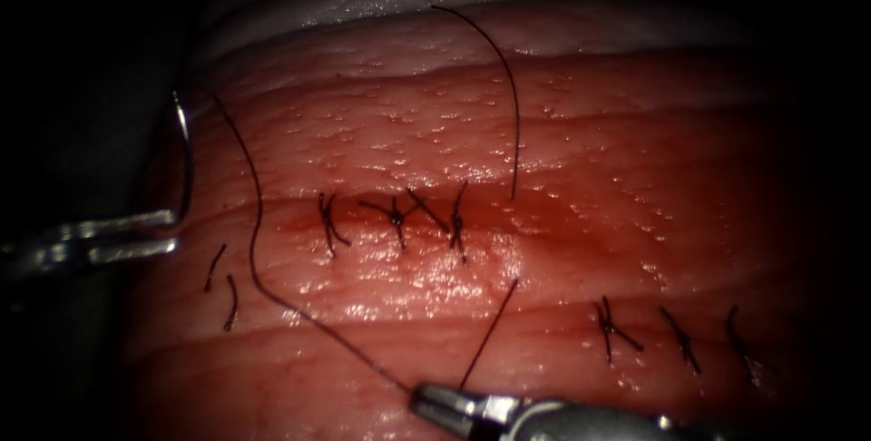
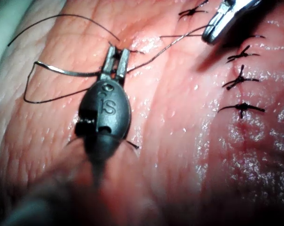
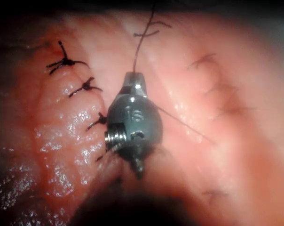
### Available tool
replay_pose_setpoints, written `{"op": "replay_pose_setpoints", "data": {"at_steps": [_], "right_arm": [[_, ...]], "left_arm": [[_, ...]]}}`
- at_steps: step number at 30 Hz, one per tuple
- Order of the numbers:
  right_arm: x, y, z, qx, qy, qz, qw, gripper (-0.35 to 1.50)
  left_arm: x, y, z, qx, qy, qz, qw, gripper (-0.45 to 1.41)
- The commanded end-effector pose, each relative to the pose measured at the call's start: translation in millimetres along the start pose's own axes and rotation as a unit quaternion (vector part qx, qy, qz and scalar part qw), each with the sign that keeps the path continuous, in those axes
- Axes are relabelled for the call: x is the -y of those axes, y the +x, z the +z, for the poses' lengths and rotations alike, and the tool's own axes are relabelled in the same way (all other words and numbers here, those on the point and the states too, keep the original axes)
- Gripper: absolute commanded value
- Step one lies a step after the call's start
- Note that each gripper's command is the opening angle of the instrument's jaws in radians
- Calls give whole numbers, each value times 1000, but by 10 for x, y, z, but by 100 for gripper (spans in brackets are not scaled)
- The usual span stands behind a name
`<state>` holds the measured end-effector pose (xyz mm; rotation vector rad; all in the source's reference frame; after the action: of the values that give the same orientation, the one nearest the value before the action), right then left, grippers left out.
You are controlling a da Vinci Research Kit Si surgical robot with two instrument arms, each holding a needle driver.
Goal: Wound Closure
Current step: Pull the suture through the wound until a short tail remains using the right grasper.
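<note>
My left tool (image 1: pixel 174 228) (image 2: pixel 116 56) sits off the tissue's (image 1: pixel 562 114) left edge, left of the cut (image 1: pixel 553 216). Its jaws are shut on the curved needle (image 1: pixel 190 160) (image 2: pixel 67 70) near the end away from the thread. The needle arcs upward, free of the tissue. Thread (image 1: pixel 259 232) runs from the needle's upper end down across the tissue to my right tool (image 1: pixel 419 397) (image 3: pixel 135 79), whose jaws are shut on the thread (image 3: pixel 141 47). A second strand (image 1: pixel 490 332) rises from those jaws toward the cut. A long free strand (image 1: pixel 513 105) arcs up from the cut.
Three knotted stitches (image 1: pixel 396 216) close the cut's left part. A second row of stitches (image 1: pixel 680 339) lies at the lower right. Two short cut ends of thread (image 1: pixel 223 285) lie near the left tool. Red fluid (image 1: pixel 581 223) wets the cut.
</note>
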<state>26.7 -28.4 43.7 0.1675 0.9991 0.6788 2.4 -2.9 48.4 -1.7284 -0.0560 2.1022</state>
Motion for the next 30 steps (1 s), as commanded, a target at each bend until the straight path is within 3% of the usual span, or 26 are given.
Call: {"op": "replay_pose_setpoints", "data": {"at_steps": [1,3,4,6,7,16,19,26,29,30], "right_arm": [[4,-4,14,-5,8,-16,1000,-27],[-2,-6,16,-11,6,-86,996,52],[-6,-8,16,-14,4,-100,995,79],[-16,-12,14,-26,3,-123,992,110],[-21,-14,12,-30,-1,-129,991,115],[-82,-28,-5,-46,-58,-155,985,116],[-103,-38,6,-40,-67,-159,984,113],[-135,-61,34,-32,-86,-157,983,131],[-143,-70,37,-25,-82,-160,983,108],[-143,-72,38,-17,-77,-161,984,76]], "left_arm": [[2,-4,3,-1,-2,0,1000,-45],[7,-4,-2,-2,-2,-2,1000,-45],[10,-5,-4,-2,1,-6,1000,-45],[21,-8,-11,-3,6,-9,1000,-45],[26,-11,-14,-2,10,-10,1000,-45],[80,-56,-33,20,44,-13,999,-45],[86,-65,-28,22,47,-12,999,-45],[84,-66,-23,21,49,-11,998,-45],[83,-65,-23,21,49,-11,998,-45],[84,-65,-23,22,50,-11,998,-45]]}}
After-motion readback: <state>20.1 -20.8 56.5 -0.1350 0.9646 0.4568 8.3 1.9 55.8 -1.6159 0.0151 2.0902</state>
